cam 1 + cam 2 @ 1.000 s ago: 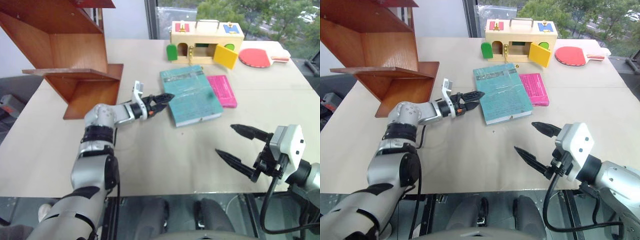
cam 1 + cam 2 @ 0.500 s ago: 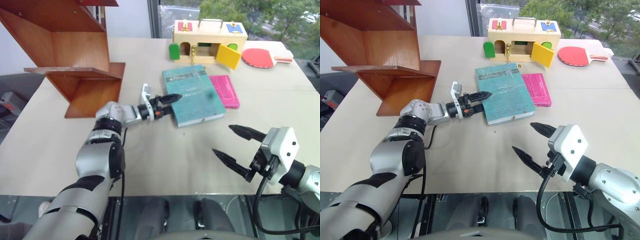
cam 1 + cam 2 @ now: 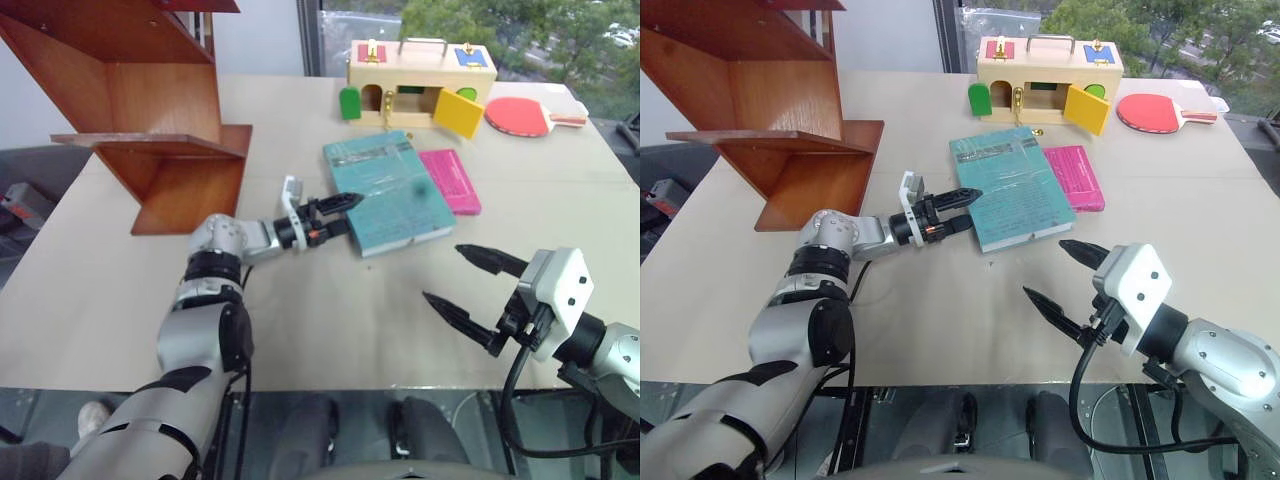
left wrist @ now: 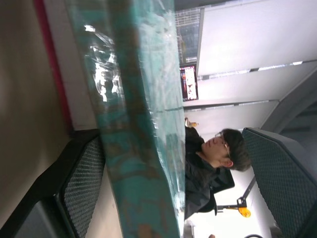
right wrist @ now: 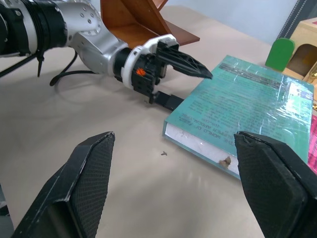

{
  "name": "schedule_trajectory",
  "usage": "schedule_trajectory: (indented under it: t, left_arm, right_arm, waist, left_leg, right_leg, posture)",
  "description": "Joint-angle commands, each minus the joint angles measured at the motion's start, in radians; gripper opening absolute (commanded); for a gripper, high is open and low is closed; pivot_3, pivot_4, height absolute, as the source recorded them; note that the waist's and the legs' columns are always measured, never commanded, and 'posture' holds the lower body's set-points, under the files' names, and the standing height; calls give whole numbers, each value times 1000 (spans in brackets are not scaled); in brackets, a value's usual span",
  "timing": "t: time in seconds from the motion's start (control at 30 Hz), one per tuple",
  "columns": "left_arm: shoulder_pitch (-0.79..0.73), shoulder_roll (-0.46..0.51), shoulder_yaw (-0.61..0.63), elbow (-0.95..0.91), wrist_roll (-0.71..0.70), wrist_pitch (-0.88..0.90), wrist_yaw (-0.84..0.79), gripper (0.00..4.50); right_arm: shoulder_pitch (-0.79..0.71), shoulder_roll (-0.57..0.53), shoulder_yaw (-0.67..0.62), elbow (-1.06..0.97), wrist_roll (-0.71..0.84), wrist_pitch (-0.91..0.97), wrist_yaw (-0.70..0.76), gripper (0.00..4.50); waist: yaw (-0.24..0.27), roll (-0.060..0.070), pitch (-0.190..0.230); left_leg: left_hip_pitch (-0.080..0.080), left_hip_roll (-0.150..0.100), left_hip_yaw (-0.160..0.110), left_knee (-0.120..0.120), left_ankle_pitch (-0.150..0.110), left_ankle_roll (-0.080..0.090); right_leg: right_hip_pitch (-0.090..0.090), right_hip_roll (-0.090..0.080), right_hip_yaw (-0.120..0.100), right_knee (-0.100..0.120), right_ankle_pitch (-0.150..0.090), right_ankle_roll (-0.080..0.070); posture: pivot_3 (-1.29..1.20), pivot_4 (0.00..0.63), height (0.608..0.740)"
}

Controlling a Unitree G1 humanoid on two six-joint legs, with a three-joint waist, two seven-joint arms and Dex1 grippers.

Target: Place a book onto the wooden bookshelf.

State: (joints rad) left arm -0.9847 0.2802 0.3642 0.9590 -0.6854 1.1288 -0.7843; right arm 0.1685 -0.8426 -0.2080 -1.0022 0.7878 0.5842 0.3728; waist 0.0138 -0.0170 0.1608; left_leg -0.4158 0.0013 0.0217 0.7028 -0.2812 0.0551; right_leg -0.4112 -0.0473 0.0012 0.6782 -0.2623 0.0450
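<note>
The one spot where I find writing is the cover of the book (image 5: 247, 104) lying on the bench (image 3: 330, 310). In my right wrist view, dark printed lines run along the cover near the spine edge; they are too small and too glared over by the plastic wrap for me to read. No label, brand, number or sign is legible to me.
</note>
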Motion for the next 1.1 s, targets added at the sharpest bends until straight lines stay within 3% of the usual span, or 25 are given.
schedule_trajectory:
  t: [0.03, 0.17, 0.2, 0.3, 0.47, 0.5, 0.57, 0.83, 0.97, 1.1]
  left_arm:
    - [-41, -12, 14, 57, 22, -76, -5, 4500]
    - [-74, -10, 17, 124, 43, -129, -20, 4500]
    - [-80, -8, 19, 136, 46, -134, -26, 4253]
    - [-85, 1, 17, 149, 52, -120, -64, 3406]
    - [-75, 9, 21, 141, 52, -80, -90, 1291]
    - [-73, 9, 22, 139, 53, -76, -91, 698]
    - [-68, 9, 29, 130, 47, -61, -89, 103]
    - [11, 17, 43, -54, -2, 29, -102, 103]
    - [99, -12, 51, -391, -102, 121, -62, 103]
    - [202, -29, -103, -935, -126, 29, -59, 103]
  right_arm:
    - [-11, 9, -5, -23, 0, 3, -2, 3938]
    - [0, 14, -13, -41, 7, 13, -13, 3938]
    - [2, 14, -14, -43, 8, 14, -15, 3994]
    - [5, 10, -17, -45, 16, 12, -22, 4009]
    - [2, 12, -11, -45, 21, 17, -30, 4009]
    - [0, 13, -9, -45, 20, 20, -32, 4009]
    - [-2, 14, -6, -45, 21, 22, -31, 4009]
    - [-29, 18, 7, -33, 23, 38, -20, 4009]
    - [-35, 22, 5, -28, 25, 39, -12, 4009]
    - [-30, 32, -25, -22, 42, 29, 1, 4009]
  waist:
    - [0, 0, 0]
    - [0, 0, 0]
    - [0, 0, 0]
    - [0, 0, 0]
    - [-1, 0, 0]
    - [-1, 0, 0]
    - [-1, 0, 0]
    - [-4, 0, 0]
    - [-2, 0, 0]
    - [2, -1, 0]
  left_leg:
    - [0, 0, 0, 0, 0, 0]
    - [0, 0, 0, 0, 0, 1]
    - [0, 0, 0, 0, 0, 1]
    - [0, 0, 0, 0, 0, 1]
    - [0, 0, 0, 0, 0, 1]
    - [0, 0, 0, 0, 0, 1]
    - [0, 0, 0, 0, -1, 1]
    - [0, 0, 0, 0, 0, 0]
    - [0, 1, 0, 0, 0, 0]
    - [-1, 1, 0, 0, 0, -1]
  right_leg:
    - [0, 0, 0, 0, 0, 0]
    - [0, 0, 0, 0, 0, 0]
    - [0, 0, 0, 0, 0, 0]
    - [0, 0, 0, 0, 0, 0]
    - [0, 0, 0, 0, 0, 0]
    - [0, 0, 0, 0, 0, 0]
    - [0, 0, 0, 0, 0, 0]
    - [0, 0, 0, 0, 0, 0]
    - [0, -3, 4, 0, 0, 0]
    - [0, -5, 5, 0, 0, 0]
  posture:
    - [0, 150, 740]
    - [0, 150, 740]
    - [0, 150, 740]
    - [0, 150, 740]
    - [0, 150, 740]
    - [0, 150, 740]
    - [0, 150, 740]
    - [0, 150, 740]
    - [0, 150, 740]
    - [0, 150, 740]
